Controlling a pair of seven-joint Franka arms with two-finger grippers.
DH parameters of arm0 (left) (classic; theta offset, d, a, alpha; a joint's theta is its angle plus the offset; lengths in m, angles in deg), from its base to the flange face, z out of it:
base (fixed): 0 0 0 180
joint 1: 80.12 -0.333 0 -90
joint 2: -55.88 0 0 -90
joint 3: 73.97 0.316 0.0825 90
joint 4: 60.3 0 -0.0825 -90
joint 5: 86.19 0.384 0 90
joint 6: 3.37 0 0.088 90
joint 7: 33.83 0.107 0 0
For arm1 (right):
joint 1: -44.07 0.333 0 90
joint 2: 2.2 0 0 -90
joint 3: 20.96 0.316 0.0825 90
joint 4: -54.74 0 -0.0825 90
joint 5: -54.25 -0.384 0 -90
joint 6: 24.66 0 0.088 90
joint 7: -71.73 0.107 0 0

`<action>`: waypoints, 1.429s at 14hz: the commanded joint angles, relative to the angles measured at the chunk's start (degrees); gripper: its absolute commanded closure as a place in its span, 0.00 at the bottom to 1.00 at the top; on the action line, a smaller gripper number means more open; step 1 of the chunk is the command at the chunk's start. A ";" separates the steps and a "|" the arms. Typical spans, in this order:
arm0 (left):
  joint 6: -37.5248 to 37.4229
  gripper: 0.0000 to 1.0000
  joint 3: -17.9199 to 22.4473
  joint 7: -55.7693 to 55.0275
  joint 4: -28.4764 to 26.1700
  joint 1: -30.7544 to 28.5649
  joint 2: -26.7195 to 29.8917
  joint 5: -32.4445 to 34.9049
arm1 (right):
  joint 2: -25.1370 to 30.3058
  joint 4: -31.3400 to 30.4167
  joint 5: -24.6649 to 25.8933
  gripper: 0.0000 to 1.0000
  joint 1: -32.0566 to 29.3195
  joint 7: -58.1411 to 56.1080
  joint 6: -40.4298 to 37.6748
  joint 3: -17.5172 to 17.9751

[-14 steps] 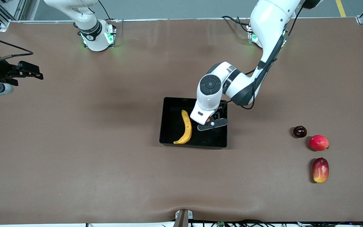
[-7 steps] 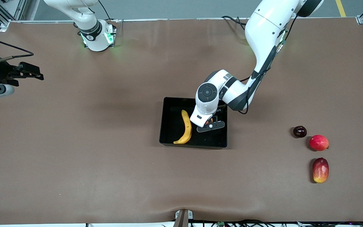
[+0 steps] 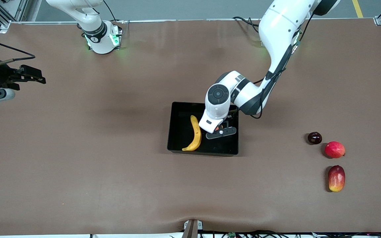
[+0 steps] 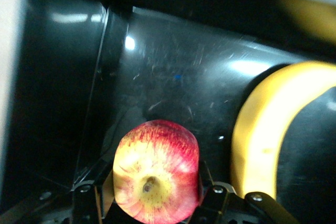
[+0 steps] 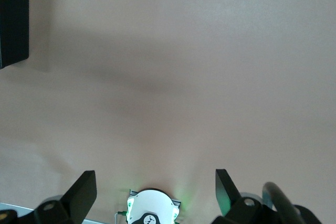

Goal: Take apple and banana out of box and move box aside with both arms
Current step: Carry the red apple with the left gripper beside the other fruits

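Observation:
The black tray (image 3: 177,109) lies mid-table with the yellow banana (image 3: 195,134) in it. My left gripper (image 3: 219,128) is low inside the tray beside the banana. It is shut on the red apple with yellow streaks (image 4: 156,177), one finger on each side. The left wrist view shows the tray floor (image 4: 173,77) just beneath the apple and the banana (image 4: 268,129) close by. My right gripper (image 3: 40,76) waits open and empty over the table at the right arm's end. It is open in its wrist view (image 5: 155,178), where a tray corner (image 5: 13,19) shows.
Near the left arm's end of the table lie a small dark purple fruit (image 3: 314,138), a round red fruit (image 3: 334,149) and a red-yellow mango (image 3: 336,178), the mango nearest the front camera. The right arm's base (image 3: 102,38) stands at the table's edge.
My left gripper with the apple has moved slightly down inside the tray. The right arm and the fruits on the table have not moved.

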 commanded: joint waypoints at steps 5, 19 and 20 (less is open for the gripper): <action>-11.90 1.00 0.77 9.23 6.49 -6.06 10.76 0.96 | -0.28 0.10 -0.12 0.00 -0.49 0.35 -0.55 0.22; -1.01 1.00 0.86 50.64 8.25 -33.76 -0.73 0.87 | -0.46 0.19 -0.21 0.00 -0.49 0.35 -0.46 0.22; 0.48 1.00 0.95 51.00 8.25 -34.47 -1.88 1.04 | -0.46 0.10 -0.21 0.00 -0.49 0.35 -0.55 0.22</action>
